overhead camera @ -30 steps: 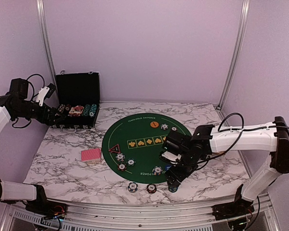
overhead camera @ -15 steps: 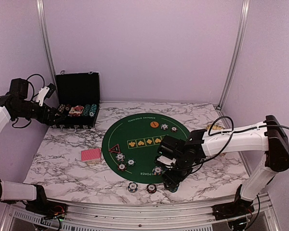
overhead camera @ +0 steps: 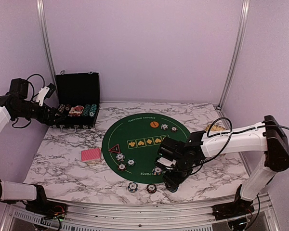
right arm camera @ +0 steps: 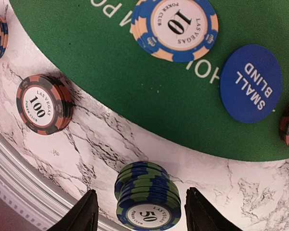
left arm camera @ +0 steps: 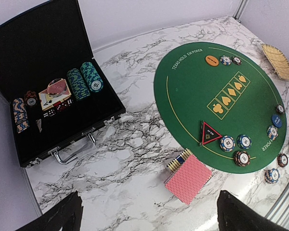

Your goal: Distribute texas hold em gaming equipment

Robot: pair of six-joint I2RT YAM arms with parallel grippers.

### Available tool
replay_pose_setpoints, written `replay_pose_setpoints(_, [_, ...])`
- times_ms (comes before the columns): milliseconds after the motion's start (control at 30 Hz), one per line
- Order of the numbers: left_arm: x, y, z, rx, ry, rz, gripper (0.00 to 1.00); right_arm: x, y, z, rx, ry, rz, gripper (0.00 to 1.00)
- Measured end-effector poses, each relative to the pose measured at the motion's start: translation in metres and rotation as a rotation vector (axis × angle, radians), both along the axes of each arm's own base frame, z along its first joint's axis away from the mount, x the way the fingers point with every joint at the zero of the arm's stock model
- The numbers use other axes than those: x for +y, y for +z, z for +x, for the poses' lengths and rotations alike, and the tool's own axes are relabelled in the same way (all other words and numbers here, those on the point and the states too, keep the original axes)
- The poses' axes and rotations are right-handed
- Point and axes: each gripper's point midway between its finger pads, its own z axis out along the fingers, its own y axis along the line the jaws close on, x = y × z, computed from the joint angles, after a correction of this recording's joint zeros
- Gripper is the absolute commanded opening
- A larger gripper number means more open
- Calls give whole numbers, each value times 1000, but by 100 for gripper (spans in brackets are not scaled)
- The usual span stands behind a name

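Shifted leftward along the near rim of the round green felt mat (overhead camera: 135, 132) over the past second, the right gripper (right arm camera: 142, 192) has narrowed its jaws and now straddles a stack of blue-and-green striped poker chips marked 50 (right arm camera: 147, 204). Bare white marble-patterned table (overhead camera: 67, 159) shows between one finger and the chips, and the other finger stands just beside them, so nothing is gripped. That stack stands on the marble just off the mat's edge, near a red-and-black chip stack marked 100 (right arm camera: 43, 103). On the felt close by lie a blue disc lettered SMALL BLIND (right arm camera: 250, 84) and a blue-and-orange chip stack marked 10 (right arm camera: 176, 26). A red-rimmed black triangle (left arm camera: 210, 133) sits on the mat just beside three chip stacks (left arm camera: 227, 143), an orange disc (left arm camera: 211, 60) lies at the mat's far side, and a deck of red-backed playing cards (left arm camera: 188, 178) rests on the marble beside the mat. At far left the left gripper (left arm camera: 148, 211) hangs wide open and empty near the open black hinged case (left arm camera: 48, 53), which holds rows of chips
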Motion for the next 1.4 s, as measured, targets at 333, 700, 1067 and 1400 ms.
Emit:
replay_pose_setpoints(333, [0,0,0,0,0,0,99,-4,-6,-2,5,1,-9,52])
replay_pose_setpoints(700, [0,0,0,0,0,0,99,-5,-7,-2,3,0,-13,43])
replay_pose_setpoints(1067, [0,0,0,0,0,1,99,-3,-2,-1,2,2,-11,27])
replay_pose_setpoints(1400, [0,0,0,0,0,1,99,8,25,15,-55,3,2,20])
